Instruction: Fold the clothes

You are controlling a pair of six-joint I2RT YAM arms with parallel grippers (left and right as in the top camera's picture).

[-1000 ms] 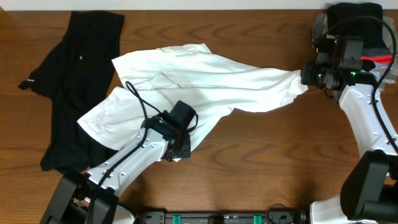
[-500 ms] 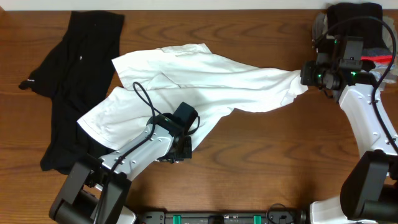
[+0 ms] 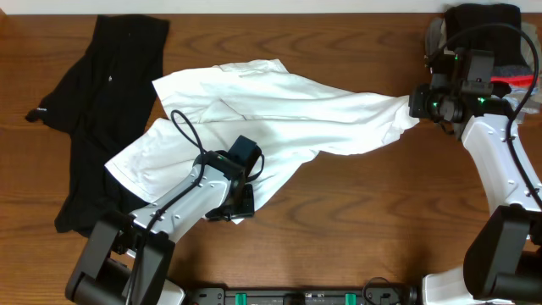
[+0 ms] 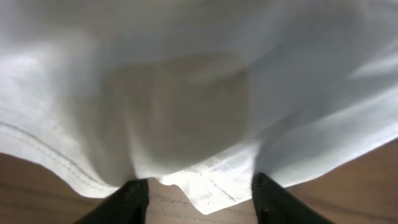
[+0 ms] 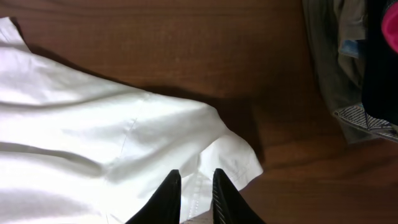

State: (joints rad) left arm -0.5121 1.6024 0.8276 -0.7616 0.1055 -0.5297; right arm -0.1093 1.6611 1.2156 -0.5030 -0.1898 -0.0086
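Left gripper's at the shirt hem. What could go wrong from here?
1. The left gripper is open with only a hem corner of the shirt between its fingers. Closing may catch a thin pinch that slips.
2. The right gripper is slightly open and empty above the shirt's edge, so a pull could shift that side.
3. The shirt's left edge overlaps the black garment. Dragging might take it along.

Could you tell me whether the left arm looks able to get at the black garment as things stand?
Probably yes: the black garment lies mostly uncovered on that arm's side, and the left gripper is open, straddling the hem of the white T-shirt, so nothing holds it back.
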